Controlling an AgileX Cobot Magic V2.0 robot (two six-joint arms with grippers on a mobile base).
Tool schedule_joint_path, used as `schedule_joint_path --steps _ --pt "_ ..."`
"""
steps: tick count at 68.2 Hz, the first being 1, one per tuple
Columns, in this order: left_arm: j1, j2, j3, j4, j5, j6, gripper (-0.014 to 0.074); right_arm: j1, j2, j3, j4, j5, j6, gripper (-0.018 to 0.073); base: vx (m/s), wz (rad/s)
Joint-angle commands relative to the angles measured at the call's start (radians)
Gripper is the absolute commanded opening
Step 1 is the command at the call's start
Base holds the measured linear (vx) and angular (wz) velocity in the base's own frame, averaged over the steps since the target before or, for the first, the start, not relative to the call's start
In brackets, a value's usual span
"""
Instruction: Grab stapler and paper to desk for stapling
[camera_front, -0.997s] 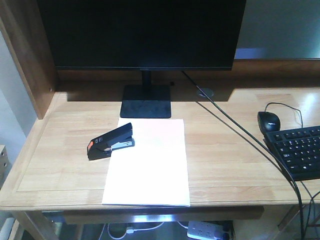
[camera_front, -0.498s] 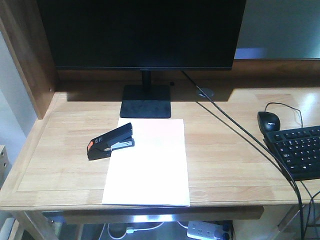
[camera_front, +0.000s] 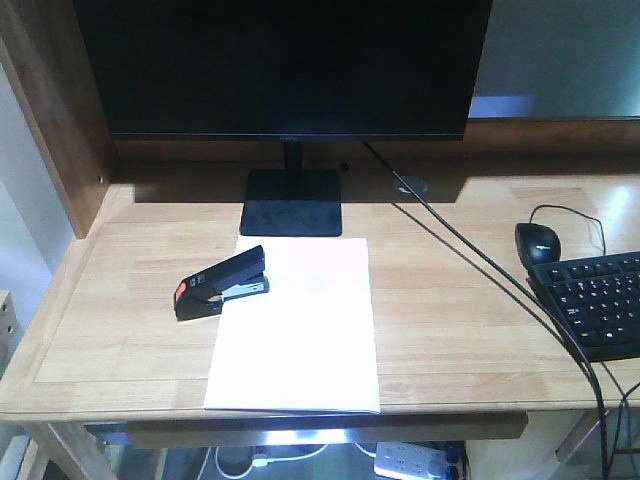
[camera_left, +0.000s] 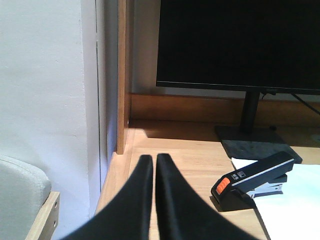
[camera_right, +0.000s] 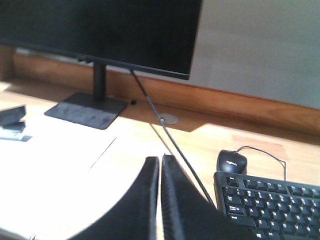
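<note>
The black stapler (camera_front: 222, 282) with an orange-red rear patch lies on the light-wood desk (camera_front: 130, 300), its front end resting on the upper left corner of the white paper (camera_front: 298, 330). The stapler also shows in the left wrist view (camera_left: 254, 181), right of my left gripper (camera_left: 154, 159), which is shut and empty in front of the desk. My right gripper (camera_right: 160, 161) is shut and empty, with the paper (camera_right: 55, 155) to its left and the stapler's tip (camera_right: 12, 116) at the far left. Neither gripper shows in the front view.
A black monitor (camera_front: 285, 65) on a stand (camera_front: 292, 202) stands behind the paper. A black mouse (camera_front: 538, 243), a keyboard (camera_front: 595, 303) and a cable (camera_front: 480, 262) lie at the right. A wooden side panel (camera_front: 55, 110) rises at the left. A power strip (camera_front: 415, 460) sits below.
</note>
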Motion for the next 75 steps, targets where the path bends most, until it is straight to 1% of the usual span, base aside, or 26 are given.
schedule_joint_path --steps 1,3,4,5,8,9,12,16,20,23,26,33,43,64,69,75 --pt "0.004 -0.016 0.012 -0.001 -0.081 -0.007 -0.0006 -0.069 0.011 -0.026 0.145 -0.121 -0.208 -0.0010 0.00 0.00" --pt "0.004 -0.016 0.012 -0.001 -0.081 -0.007 -0.0006 -0.101 0.011 -0.026 0.221 -0.153 -0.275 -0.0010 0.00 0.00" --pt "0.004 -0.016 0.012 -0.001 -0.081 -0.007 -0.0006 -0.125 0.011 -0.026 0.253 -0.176 -0.327 -0.0010 0.00 0.00" --pt "0.004 -0.016 0.012 -0.001 -0.081 -0.007 -0.0006 -0.142 0.011 -0.026 0.302 -0.191 -0.361 -0.0010 0.00 0.00" --pt "0.004 -0.016 0.012 -0.001 -0.081 -0.007 -0.0006 -0.200 0.011 -0.026 0.405 -0.240 -0.462 -0.0010 0.00 0.00" --pt "0.004 -0.016 0.012 -0.001 -0.081 -0.007 -0.0006 -0.217 0.011 -0.025 0.439 -0.254 -0.511 -0.0010 0.00 0.00" --pt "0.004 -0.016 0.012 -0.001 -0.081 -0.007 -0.0006 -0.263 0.011 -0.019 0.550 -0.297 -0.601 -0.0010 0.00 0.00" --pt "0.004 -0.016 0.012 -0.001 -0.081 -0.007 -0.0006 -0.323 0.011 -0.012 0.665 -0.350 -0.711 -0.0010 0.00 0.00" --pt "0.004 -0.016 0.012 -0.001 -0.081 -0.007 -0.0006 -0.364 0.011 0.002 0.771 -0.397 -0.777 -0.0010 0.00 0.00" --pt "0.004 -0.016 0.012 -0.001 -0.081 -0.007 -0.0006 -0.390 0.011 0.012 0.820 -0.416 -0.816 -0.0010 0.00 0.00" --pt "0.004 -0.016 0.012 -0.001 -0.081 -0.007 -0.0006 -0.404 0.011 0.017 0.854 -0.427 -0.833 -0.0010 0.00 0.00" --pt "0.004 -0.016 0.012 -0.001 -0.081 -0.007 -0.0006 -0.415 0.011 0.017 0.862 -0.414 -0.838 -0.0010 0.00 0.00" --pt "0.004 -0.016 0.012 -0.001 -0.081 -0.007 -0.0006 -0.415 0.011 0.017 0.845 -0.405 -0.857 -0.0010 0.00 0.00" --pt "0.004 -0.016 0.012 -0.001 -0.081 -0.007 -0.0006 -0.415 0.001 0.024 0.849 -0.338 -0.853 -0.0010 0.00 0.00" --pt "0.004 -0.016 0.012 -0.001 -0.081 -0.007 -0.0006 -0.415 -0.030 0.060 0.853 -0.377 -0.853 -0.0010 0.00 0.00" --pt "0.004 -0.016 0.012 -0.001 -0.081 -0.007 -0.0006 -0.415 -0.099 0.137 0.856 -0.458 -0.846 -0.0010 0.00 0.00"
